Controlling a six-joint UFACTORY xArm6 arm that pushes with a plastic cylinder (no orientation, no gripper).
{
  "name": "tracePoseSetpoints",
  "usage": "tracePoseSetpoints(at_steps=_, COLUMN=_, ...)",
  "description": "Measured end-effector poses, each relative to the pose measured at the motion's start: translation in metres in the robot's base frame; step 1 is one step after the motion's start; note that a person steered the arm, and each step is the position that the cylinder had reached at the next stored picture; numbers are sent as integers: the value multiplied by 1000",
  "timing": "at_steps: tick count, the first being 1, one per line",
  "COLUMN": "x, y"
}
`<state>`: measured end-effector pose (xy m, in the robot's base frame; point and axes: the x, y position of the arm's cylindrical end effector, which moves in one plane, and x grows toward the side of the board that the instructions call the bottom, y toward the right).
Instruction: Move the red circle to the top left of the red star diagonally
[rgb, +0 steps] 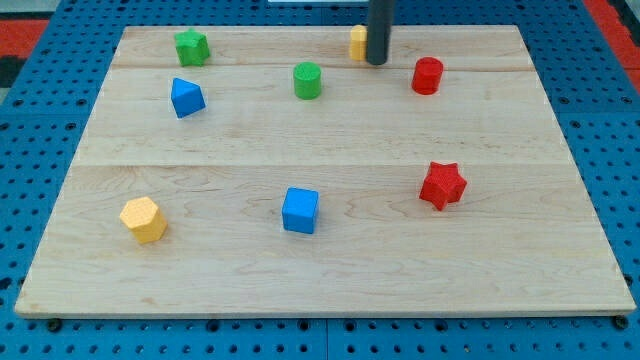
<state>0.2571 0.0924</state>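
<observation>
My tip (376, 63) sits near the view's top, touching a half-hidden yellow block (357, 42) on its left; there is no pincer. The red circle (427, 76) stands just right of it, the green circle (307, 80) left. The red star (442, 185) lies well below. The rod stands upright.

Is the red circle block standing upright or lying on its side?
Upright: the red circle block shows its round flat top face upward, on the wooden board.

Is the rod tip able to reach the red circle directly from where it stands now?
Probably yes. My tip stands to the view's left of the red circle, with bare board between them; the yellow block lies on the tip's other side.
</observation>
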Motion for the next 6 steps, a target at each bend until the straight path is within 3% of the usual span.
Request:
tracePoseSetpoints(at_steps=1, x=0, y=38)
tracePoseSetpoints(at_steps=3, x=12, y=59)
tracePoseSetpoints(at_steps=5, x=87, y=-4)
tracePoseSetpoints(at_steps=6, x=92, y=8)
